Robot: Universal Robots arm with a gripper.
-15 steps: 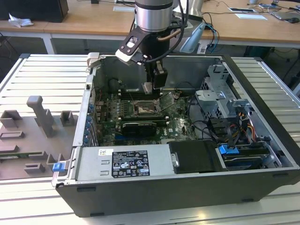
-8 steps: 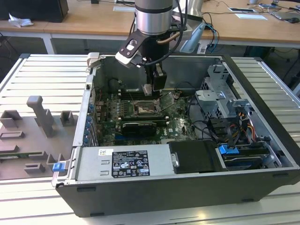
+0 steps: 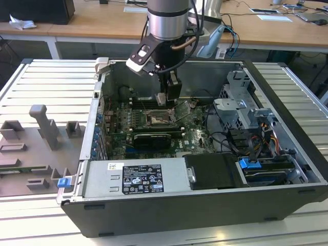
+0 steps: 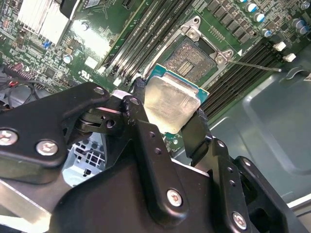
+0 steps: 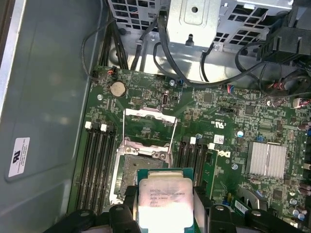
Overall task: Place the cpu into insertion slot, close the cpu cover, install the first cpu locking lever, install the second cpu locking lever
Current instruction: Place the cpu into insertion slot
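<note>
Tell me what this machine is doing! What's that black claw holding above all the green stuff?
It's a silver-and-black robot arm reaching into an open dark computer case. The exterior view comes from a camera off the arm; both wrist views come from cameras riding on it. The green stuff is a circuit board. The black two-fingered gripper pinches a small square chip with a silver-grey metal top, held above its square dark socket. The socket's thin silvery frame cover stands open.

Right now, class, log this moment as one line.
gripper: shut on chip | chip: above socket, unseated | socket: empty | cover: open
</note>
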